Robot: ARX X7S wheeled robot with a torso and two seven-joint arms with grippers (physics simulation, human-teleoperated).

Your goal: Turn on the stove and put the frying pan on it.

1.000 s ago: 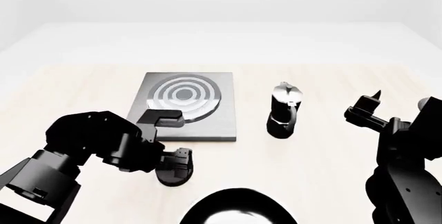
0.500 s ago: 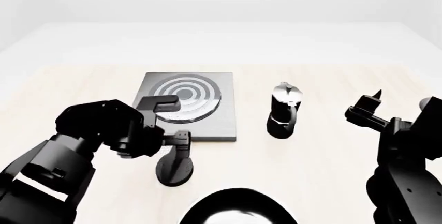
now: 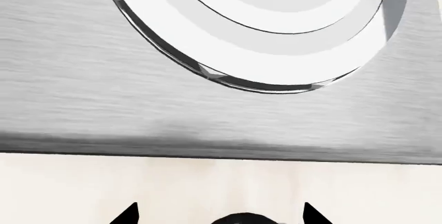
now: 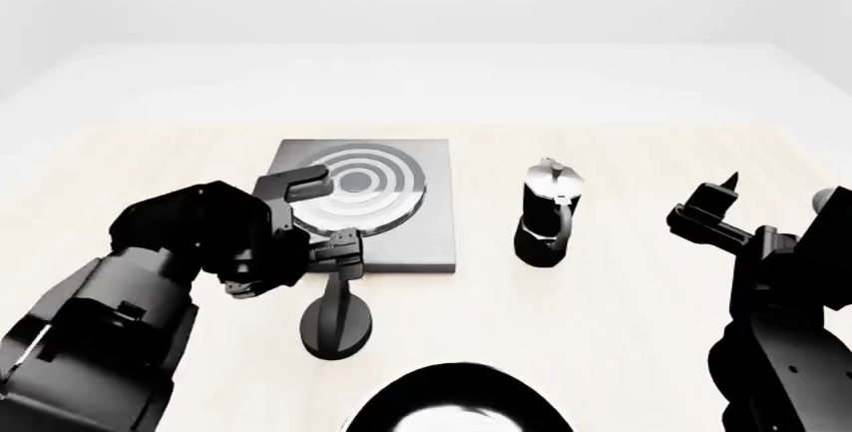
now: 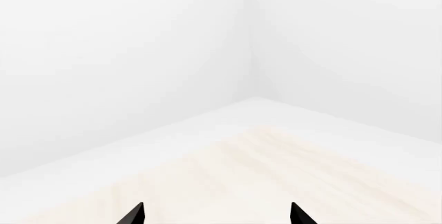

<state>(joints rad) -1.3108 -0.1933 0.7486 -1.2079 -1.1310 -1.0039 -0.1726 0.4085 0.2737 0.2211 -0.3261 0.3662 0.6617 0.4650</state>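
Note:
The stove (image 4: 426,237) is a flat grey square plate with a raised ring burner (image 4: 357,185). In the left wrist view its plate (image 3: 103,79) and burner (image 3: 276,27) fill the frame. The black round-based knob (image 4: 335,324) stands on the table in front of the stove. My left gripper (image 4: 343,249) hovers just above the knob's top (image 3: 241,220), open, with its tips (image 3: 219,215) apart on either side. The frying pan (image 4: 453,407) shows only as a black rim at the bottom edge. My right gripper (image 4: 776,198) is open and empty, held up at the right (image 5: 215,214).
A black-and-silver moka pot (image 4: 549,213) stands right of the stove. The light wooden table (image 4: 639,292) runs back to a white floor and walls. The right wrist view shows the table's far part (image 5: 276,162) and a room corner.
My left gripper has risen slightly from the knob's top to just above it, nearer the stove's front edge. The right arm has hardly moved.

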